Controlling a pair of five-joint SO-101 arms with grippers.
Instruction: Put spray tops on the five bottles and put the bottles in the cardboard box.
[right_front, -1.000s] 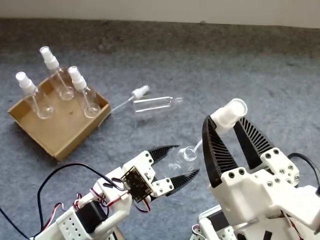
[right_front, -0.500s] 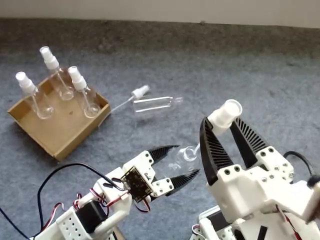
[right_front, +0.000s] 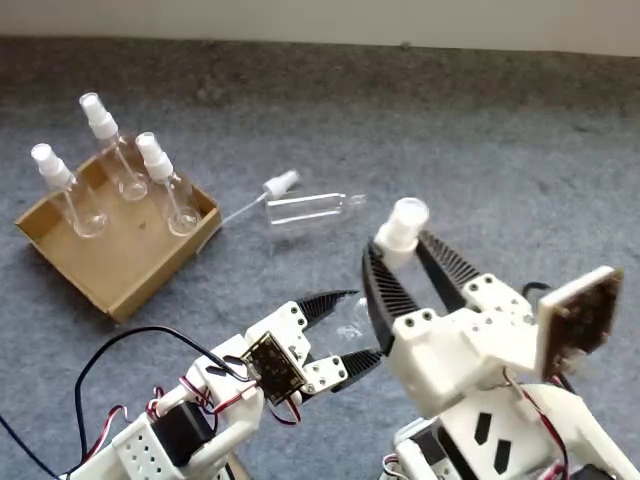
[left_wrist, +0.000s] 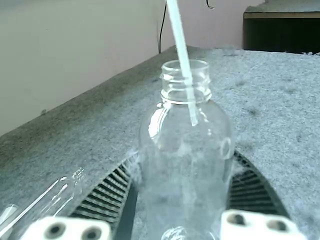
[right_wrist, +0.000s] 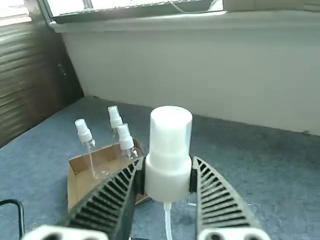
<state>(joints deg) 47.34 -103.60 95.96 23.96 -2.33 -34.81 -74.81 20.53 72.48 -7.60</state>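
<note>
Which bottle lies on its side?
The capless bottle on the carpet beside the box; three capped bottles stand in it, and the left jaws hold another.

Right gripper (right_front: 398, 245) pinching spray top (right_front: 404, 219), bottles (right_front: 168, 186) in box (right_front: 128, 262)

No text, label, number or sign is legible: none on the cardboard box (right_front: 118, 258), the bottles (right_front: 168, 195) standing in it, or the circuit board (right_front: 272, 362) nearby.
</note>
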